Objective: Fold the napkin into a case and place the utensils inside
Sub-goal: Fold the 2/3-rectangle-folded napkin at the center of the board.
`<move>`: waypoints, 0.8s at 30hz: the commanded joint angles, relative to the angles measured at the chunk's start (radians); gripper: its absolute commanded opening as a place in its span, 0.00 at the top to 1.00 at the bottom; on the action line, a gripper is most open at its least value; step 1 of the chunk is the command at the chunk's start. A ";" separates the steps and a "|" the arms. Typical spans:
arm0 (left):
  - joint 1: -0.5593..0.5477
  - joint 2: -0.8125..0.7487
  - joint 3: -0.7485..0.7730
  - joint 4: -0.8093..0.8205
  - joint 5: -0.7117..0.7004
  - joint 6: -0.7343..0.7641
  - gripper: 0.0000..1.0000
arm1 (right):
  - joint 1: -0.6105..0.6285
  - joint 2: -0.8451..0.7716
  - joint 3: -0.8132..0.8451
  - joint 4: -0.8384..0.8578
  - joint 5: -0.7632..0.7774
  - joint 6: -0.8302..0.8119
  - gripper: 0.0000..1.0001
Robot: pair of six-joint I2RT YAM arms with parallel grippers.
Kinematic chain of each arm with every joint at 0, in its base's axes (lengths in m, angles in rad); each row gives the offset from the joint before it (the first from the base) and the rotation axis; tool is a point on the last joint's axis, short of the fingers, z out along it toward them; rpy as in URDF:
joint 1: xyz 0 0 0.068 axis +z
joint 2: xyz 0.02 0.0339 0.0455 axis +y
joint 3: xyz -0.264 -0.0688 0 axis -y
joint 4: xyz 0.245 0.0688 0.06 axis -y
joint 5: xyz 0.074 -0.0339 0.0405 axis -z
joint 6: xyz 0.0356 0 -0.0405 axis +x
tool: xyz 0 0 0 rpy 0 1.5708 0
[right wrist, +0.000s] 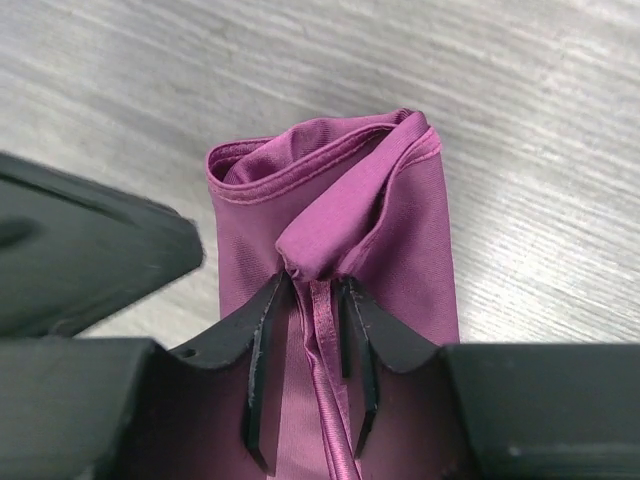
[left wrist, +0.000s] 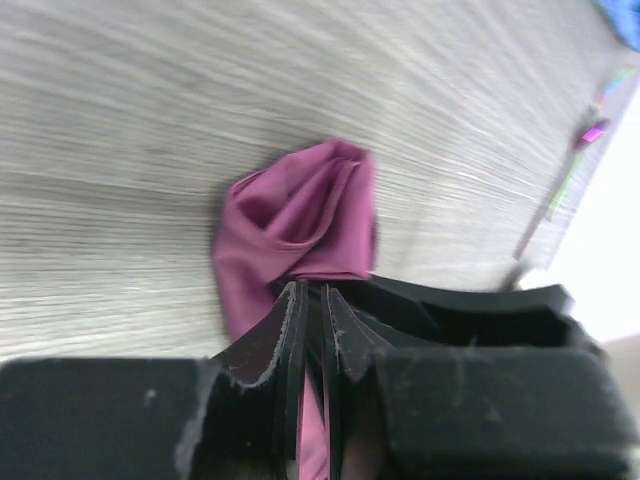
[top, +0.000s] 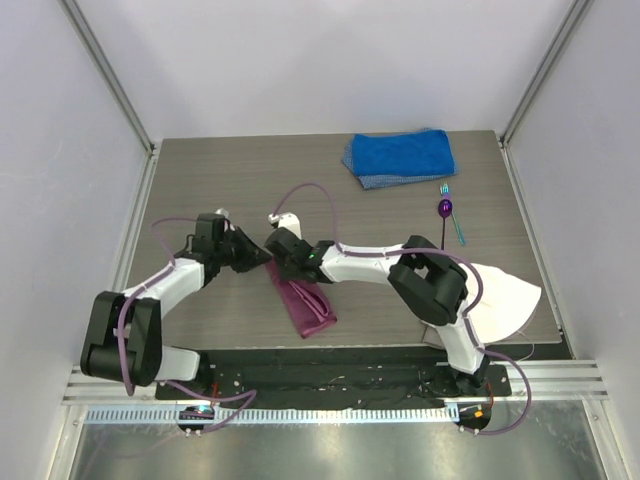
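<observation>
The magenta napkin (top: 306,305) lies as a narrow folded strip on the table in front of the arms. Both grippers meet at its far end. My left gripper (top: 258,256) is nearly shut and empty above the napkin (left wrist: 300,215), and cloth shows behind its fingers (left wrist: 290,330). My right gripper (top: 277,262) is part open around a bunched fold of the napkin (right wrist: 400,220). The purple spoon (top: 445,208) and the teal fork (top: 455,225) lie side by side at the far right. They also show in the left wrist view, the spoon (left wrist: 592,132) beside the fork (left wrist: 560,190).
A thick blue towel (top: 400,155) lies folded at the back right. A white cloth (top: 505,300) lies at the near right under the right arm. The left gripper's body (right wrist: 80,250) is close beside the right fingers.
</observation>
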 commanded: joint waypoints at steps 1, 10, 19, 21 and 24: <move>0.005 -0.052 0.051 -0.018 0.098 0.017 0.83 | -0.030 -0.096 -0.099 0.143 -0.145 -0.005 0.66; -0.003 0.003 0.092 -0.011 0.155 0.026 0.74 | -0.091 -0.153 -0.209 0.259 -0.295 0.012 0.58; -0.010 -0.001 0.094 -0.002 0.133 0.006 0.80 | -0.147 -0.230 -0.306 0.371 -0.446 0.041 0.50; -0.010 -0.012 0.094 -0.005 0.130 0.002 0.80 | -0.156 -0.228 -0.308 0.383 -0.478 0.049 0.50; -0.012 -0.024 0.094 -0.008 0.132 0.000 0.80 | -0.165 -0.246 -0.328 0.403 -0.487 0.066 0.51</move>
